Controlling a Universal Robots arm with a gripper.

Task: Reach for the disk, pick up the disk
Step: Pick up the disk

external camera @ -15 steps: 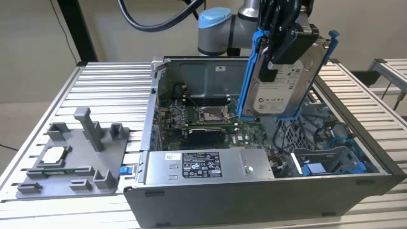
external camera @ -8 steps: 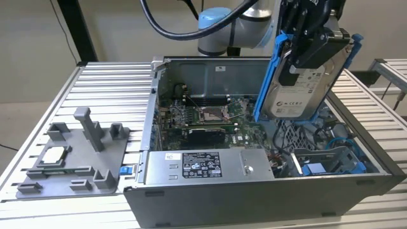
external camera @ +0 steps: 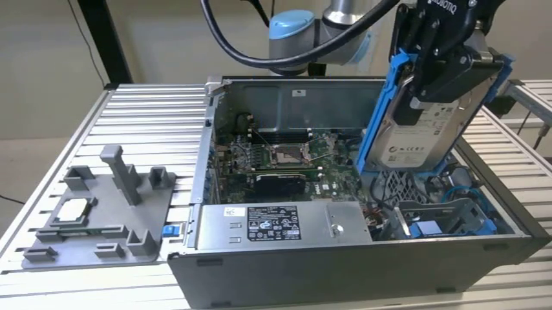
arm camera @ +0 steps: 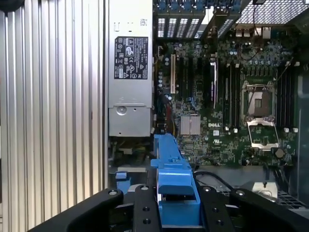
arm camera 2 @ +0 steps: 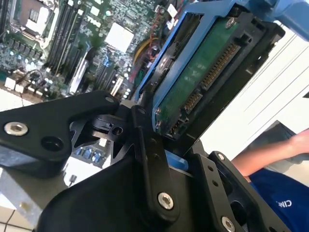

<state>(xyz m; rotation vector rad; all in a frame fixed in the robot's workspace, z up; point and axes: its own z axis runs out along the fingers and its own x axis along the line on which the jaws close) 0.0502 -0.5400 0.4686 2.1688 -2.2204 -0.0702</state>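
The disk (external camera: 415,139), silver-grey with a white label and blue rails, hangs tilted above the far right corner of the open computer case (external camera: 345,271) in the exterior view. My black gripper (external camera: 441,87) is shut on its upper part, a finger on each side. In the second wrist view the disk's green circuit-board side (arm camera 2: 203,79) faces the camera, clamped in my gripper (arm camera 2: 176,154). In the first wrist view a blue rail (arm camera: 173,169) of the disk sticks out from between my gripper's (arm camera: 176,205) fingers, above the motherboard.
Inside the case lie the motherboard (external camera: 276,158), a long grey box with a sticker (external camera: 276,226) and a blue-edged drive bay (external camera: 440,223). On the exterior view's left, a grey fixture (external camera: 112,216) holds a small square chip (external camera: 74,210) on the slatted table (external camera: 147,123). A person's arm (arm camera 2: 285,150) is nearby.
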